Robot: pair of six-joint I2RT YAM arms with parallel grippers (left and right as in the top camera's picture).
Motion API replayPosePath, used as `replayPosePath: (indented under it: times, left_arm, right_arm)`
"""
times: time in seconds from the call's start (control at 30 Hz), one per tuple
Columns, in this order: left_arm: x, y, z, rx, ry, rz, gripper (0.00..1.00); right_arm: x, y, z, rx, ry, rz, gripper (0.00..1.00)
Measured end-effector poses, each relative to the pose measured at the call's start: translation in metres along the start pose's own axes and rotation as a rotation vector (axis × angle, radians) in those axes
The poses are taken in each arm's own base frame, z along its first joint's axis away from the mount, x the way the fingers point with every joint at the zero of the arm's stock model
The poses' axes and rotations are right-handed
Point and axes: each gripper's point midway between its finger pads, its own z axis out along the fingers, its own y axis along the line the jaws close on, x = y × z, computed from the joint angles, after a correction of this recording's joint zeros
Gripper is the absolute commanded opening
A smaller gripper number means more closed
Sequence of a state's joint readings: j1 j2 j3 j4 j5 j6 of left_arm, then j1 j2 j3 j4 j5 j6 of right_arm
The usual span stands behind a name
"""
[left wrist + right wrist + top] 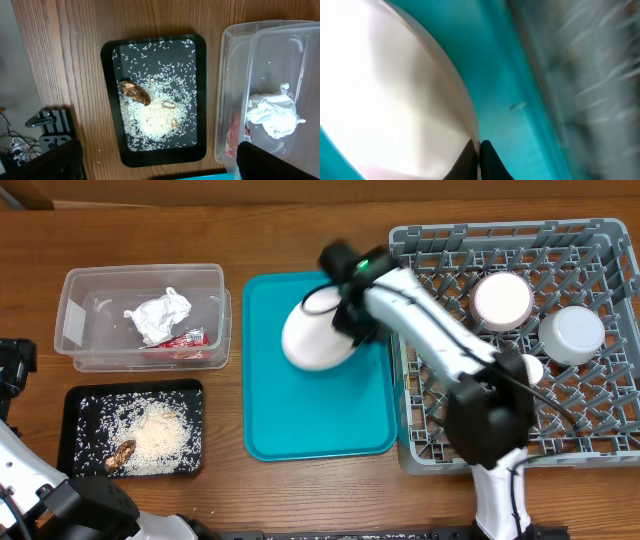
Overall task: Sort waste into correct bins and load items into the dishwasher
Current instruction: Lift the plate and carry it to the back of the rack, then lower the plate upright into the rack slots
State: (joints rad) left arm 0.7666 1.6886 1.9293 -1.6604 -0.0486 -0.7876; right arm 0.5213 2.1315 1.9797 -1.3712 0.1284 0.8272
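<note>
White round plate (312, 338), plain and smooth, rim pinched in right gripper (478, 154).

Table (300, 500): brown wood grain. Serving tray (300, 430): plain teal. Plate (312, 340): white, no pattern. Dish rack (600, 240): grey, lattice walls + peg grid. Round dish (502, 298) in it pinkish-white, second dish (572, 332) grey-white. Tub (80, 280) clear; napkin (158, 315) white, wrapper (185, 338) red. Black tray (75, 430): white rice (160, 430) speckle, brown scraps (122, 452).
</note>
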Motion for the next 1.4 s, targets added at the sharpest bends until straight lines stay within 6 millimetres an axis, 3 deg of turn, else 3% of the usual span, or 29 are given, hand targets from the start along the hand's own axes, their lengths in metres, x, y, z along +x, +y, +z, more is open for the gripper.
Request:
replayPosePath:
  times: [0.1,0.23,0.3,0.4,0.53,0.77,0.97,1.17,1.4]
  left_arm:
    - [0.0,0.0,0.0,0.0,0.0,0.0,1.0]
    - [0.0,0.0,0.0,0.0,-0.001,0.0,1.0]
    - [0.0,0.0,0.0,0.0,0.0,0.0,1.0]
    - [0.0,0.0,0.0,0.0,0.0,0.0,1.0]
    - [0.0,0.0,0.0,0.0,0.0,0.0,1.0]
    - [0.0,0.0,0.0,0.0,-0.001,0.0,1.0]
    - [0.0,0.0,0.0,0.0,-0.001,0.0,1.0]
    - [0.0,0.0,0.0,0.0,-0.001,0.0,1.0]
    - [0.0,0.0,0.0,0.0,0.0,0.0,1.0]
  right_arm:
    - [-0.04,-0.02,-0.057,-0.045,-0.153,-0.008,0.04]
    - [-0.081,-0.064,-0.128,-0.059,-0.357,0.017,0.04]
    - [-0.095,-0.089,-0.151,-0.035,-0.431,0.038,0.04]
    - [-0.113,-0.126,-0.169,0.043,-0.514,0.074,0.04]
    - [-0.142,-0.169,-0.171,0.19,-0.599,0.141,0.04]
    - [-0.162,-0.211,-0.162,0.365,-0.665,0.207,0.04]
    - [-0.164,-0.216,-0.133,0.434,-0.671,0.203,0.04]
    - [-0.153,-0.215,-0.098,0.474,-0.625,0.165,0.04]
    - [-0.149,-0.189,-0.096,0.441,-0.649,0.123,0.04]
